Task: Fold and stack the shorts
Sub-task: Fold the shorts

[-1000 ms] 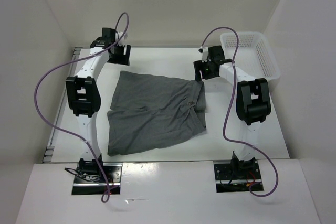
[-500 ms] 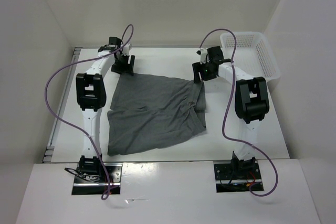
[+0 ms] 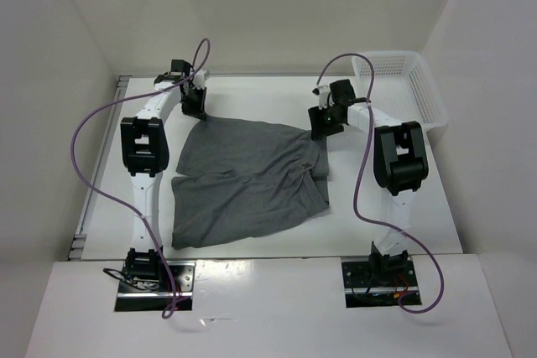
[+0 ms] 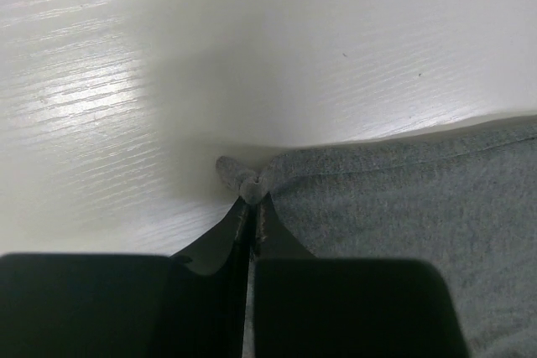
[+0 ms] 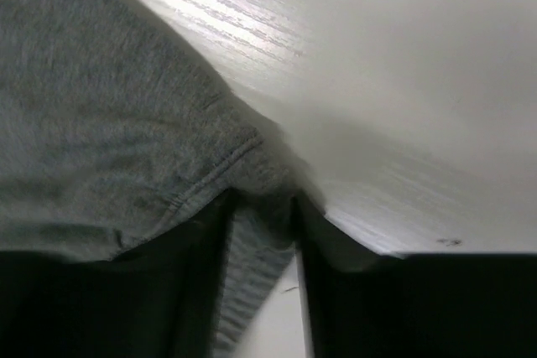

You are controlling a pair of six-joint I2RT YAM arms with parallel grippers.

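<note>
The grey shorts (image 3: 247, 178) lie spread flat on the white table (image 3: 260, 94), with the waistband end toward the right. My left gripper (image 3: 195, 108) is at their far left corner. In the left wrist view the left gripper (image 4: 250, 204) is shut on the shorts (image 4: 403, 199), pinching a small nub of the corner hem. My right gripper (image 3: 322, 127) is low over the far right corner. In the right wrist view the right gripper (image 5: 262, 200) is open, its fingers astride the hemmed edge of the shorts (image 5: 101, 123), with ribbed fabric lying in the gap.
A white mesh basket (image 3: 394, 56) stands at the back right, beside the right arm. Purple cables loop above both arms. White walls close in the table at the back and sides.
My left gripper has gone from open to shut on the shorts' far left corner. My right gripper has shifted slightly and lowered onto the far right corner.
</note>
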